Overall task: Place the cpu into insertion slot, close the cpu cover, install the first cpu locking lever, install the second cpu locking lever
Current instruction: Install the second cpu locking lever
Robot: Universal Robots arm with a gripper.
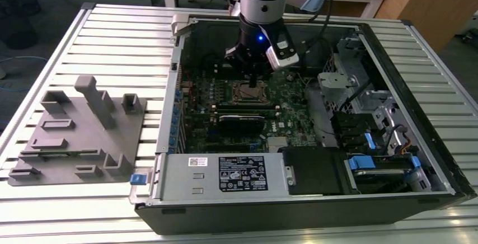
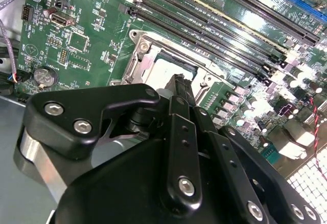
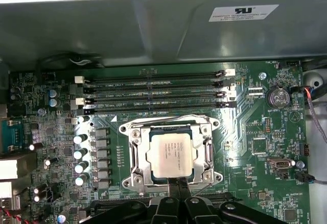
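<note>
Gripper (image 3: 179, 184) hangs over open computer case (image 1: 418, 199), fingers together at socket edge, gripping nothing. Cpu (image 3: 172, 155) sits in insertion slot (image 3: 137, 155) at frame centre, cpu cover (image 3: 171, 125) down around it (memory slots (image 3: 153, 88) above).

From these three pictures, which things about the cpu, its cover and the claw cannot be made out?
- Cover: in the first wrist view it frames the cpu; whether it is fully pressed down is unclear.
- Locking levers: too thin to tell latched from free.
- In the exterior view the arm hides part of the socket.
</note>
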